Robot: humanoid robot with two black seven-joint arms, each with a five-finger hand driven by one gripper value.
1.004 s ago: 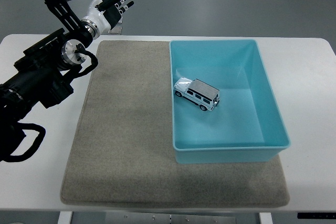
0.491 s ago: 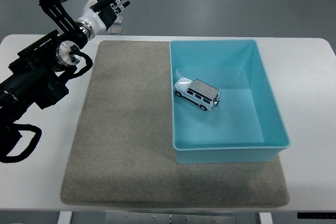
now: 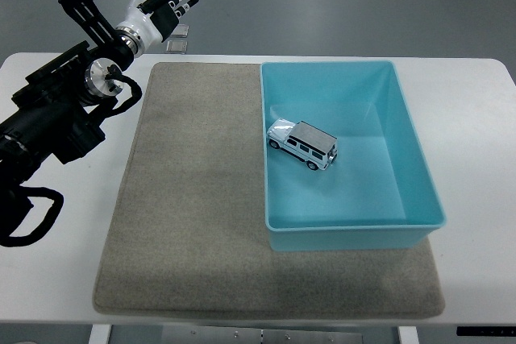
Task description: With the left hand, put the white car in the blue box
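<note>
The white car [image 3: 303,144] stands on its wheels inside the blue box [image 3: 419,167], in the box's left middle part. My left hand [image 3: 168,2] is raised beyond the table's far left edge, well to the left of the box. Its fingers are spread and it holds nothing. The black left arm [image 3: 56,118] stretches from the picture's left edge up to the hand. The right arm does not show.
A grey mat [image 3: 193,199] covers the middle of the white table [image 3: 64,263], and the box stands on its right part. Small grey objects [image 3: 179,35] lie on the floor behind the hand.
My left hand has drawn slightly further up and to the left, away from the box. The car and the box have not moved.
</note>
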